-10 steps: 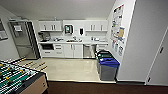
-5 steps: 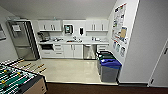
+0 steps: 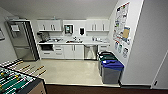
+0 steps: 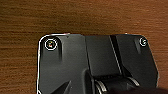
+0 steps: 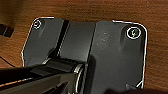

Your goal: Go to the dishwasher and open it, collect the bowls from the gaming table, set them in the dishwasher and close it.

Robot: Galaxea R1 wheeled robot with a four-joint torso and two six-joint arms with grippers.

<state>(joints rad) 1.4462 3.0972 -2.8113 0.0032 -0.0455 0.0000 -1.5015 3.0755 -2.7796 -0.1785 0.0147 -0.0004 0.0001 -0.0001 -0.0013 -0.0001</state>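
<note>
Two wrists of mine hang low over brown wood-grain flooring, both cameras looking straight down past the dark wrist plates; whether either hand is wide or narrow I cannot tell. From my head I look into a small kitchen. The dishwasher (image 3: pixel 90 51) sits shut under the counter (image 3: pixel 75 43), toward the counter's right end, with white cabinet doors (image 3: pixel 74 51) on its left and a narrow white cabinet on its right. A sink (image 3: pixel 74 41) is set in the counter just above those white doors. A tall steel fridge (image 3: pixel 22 41) stands past the counter's left end. Bins stand along the right wall, the nearest one grey with a blue lid (image 3: pixel 111 71). The corner of a football table (image 3: pixel 15 82) with its green field shows at my lower left. Compared with a second ago, the kitchen sits a little larger and lower in my head view, and slightly less of the football table shows in the corner.
</note>
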